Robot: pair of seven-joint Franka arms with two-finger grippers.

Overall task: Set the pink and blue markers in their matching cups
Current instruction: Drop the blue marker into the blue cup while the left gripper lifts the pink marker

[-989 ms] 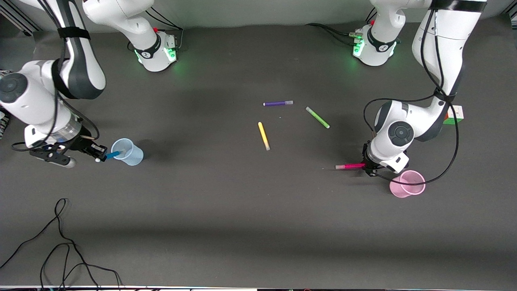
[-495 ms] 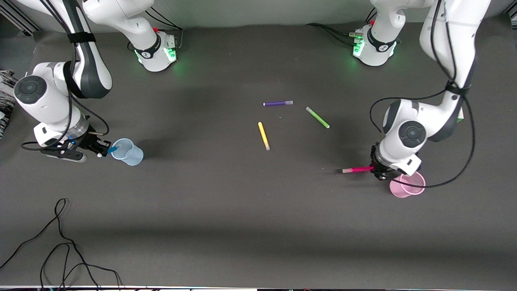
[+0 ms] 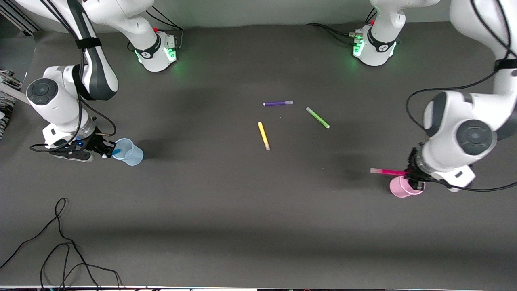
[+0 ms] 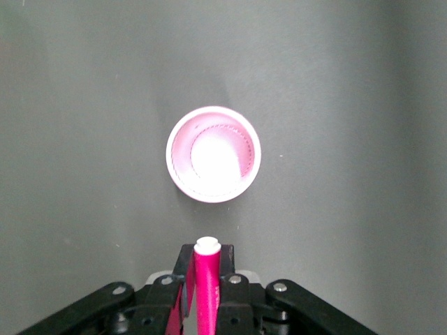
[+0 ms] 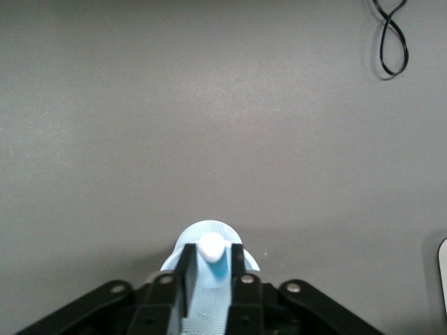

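My right gripper [image 3: 106, 153] is shut on the blue marker [image 3: 117, 151] at the rim of the pale blue cup [image 3: 131, 152], which stands toward the right arm's end of the table. In the right wrist view the marker's pale end [image 5: 211, 246] shows between the fingers [image 5: 187, 269], over the cup's mouth [image 5: 176, 255]. My left gripper [image 3: 412, 178] is shut on the pink marker [image 3: 385, 171], held high above the table, to the side of the pink cup [image 3: 400, 188]. In the left wrist view the pink marker [image 4: 207, 279] points toward the open pink cup [image 4: 213, 153], with the gripper [image 4: 207, 264] beside the cup.
A purple marker [image 3: 278, 103], a green marker [image 3: 317, 117] and a yellow marker [image 3: 263, 136] lie near the table's middle. A black cable [image 3: 60, 242] coils near the front edge toward the right arm's end and also shows in the right wrist view [image 5: 391, 42].
My left arm has carried the pink marker toward the left arm's end, up to the pink cup. My right gripper has closed in on the blue cup, with the blue marker's end now at its mouth.
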